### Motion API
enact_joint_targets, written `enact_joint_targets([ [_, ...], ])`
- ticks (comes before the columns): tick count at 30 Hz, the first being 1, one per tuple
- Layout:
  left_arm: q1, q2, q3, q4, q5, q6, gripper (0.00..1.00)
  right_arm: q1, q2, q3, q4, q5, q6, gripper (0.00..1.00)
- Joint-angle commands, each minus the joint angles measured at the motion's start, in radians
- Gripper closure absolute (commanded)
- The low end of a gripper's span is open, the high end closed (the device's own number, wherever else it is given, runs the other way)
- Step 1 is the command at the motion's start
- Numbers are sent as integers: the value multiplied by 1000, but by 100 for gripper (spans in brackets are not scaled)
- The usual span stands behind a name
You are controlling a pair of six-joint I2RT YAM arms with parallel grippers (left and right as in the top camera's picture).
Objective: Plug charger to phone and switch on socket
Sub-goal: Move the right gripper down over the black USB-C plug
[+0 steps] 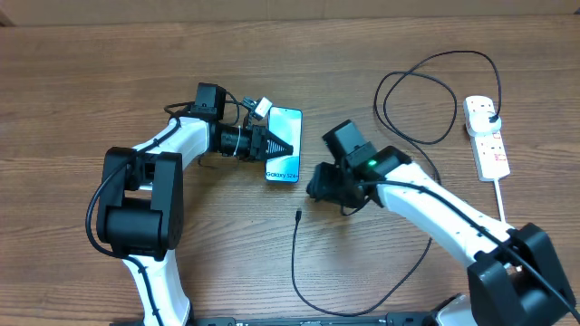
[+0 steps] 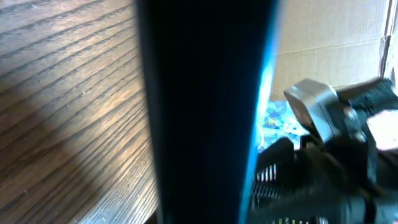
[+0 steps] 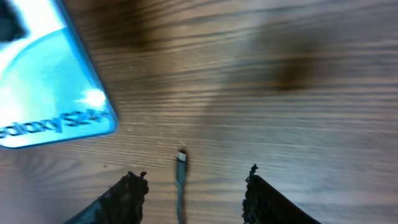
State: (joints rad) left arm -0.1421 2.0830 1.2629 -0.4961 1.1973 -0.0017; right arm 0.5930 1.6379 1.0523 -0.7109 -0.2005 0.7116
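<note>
The left pincer (image 1: 277, 145) is pinching the phone (image 1: 287, 121) near the middle of the tabletop (image 1: 82, 81), with the cyan screen glowing and the "Galaxy" end pointing toward the robot. The right pincer (image 3: 193, 175) is hovering low with its fingers spread. The connector tip (image 3: 181, 158) of the charger (image 1: 294, 263) is lying on the wood between them, near the phone's lower end but apart from it. The socket (image 1: 488, 138) is sitting well apart at the right (a black plug seems to be seated in it already). The step in hand looks like picking up the connector. To do it well, the right arm should be lowering squarely over the tip and closing just behind the metal end so that it is sticking out straight, while the left side is bracing the phone against sliding.
</note>
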Motion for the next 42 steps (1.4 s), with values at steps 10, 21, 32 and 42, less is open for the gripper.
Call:
enact_joint_targets([
  [10, -2, -39, 0, 6, 49, -11, 96, 164, 8, -7, -1, 145, 160, 43],
  [21, -2, -39, 0, 4, 49, -11, 96, 267, 8, -7, 6, 294, 239, 39],
  [32, -2, -39, 0, 4, 50, -14, 96, 271, 18, -8, 26, 296, 239, 32],
  [42, -2, -39, 0, 4, 49, -14, 96, 278, 88, -8, 31, 262, 252, 27],
])
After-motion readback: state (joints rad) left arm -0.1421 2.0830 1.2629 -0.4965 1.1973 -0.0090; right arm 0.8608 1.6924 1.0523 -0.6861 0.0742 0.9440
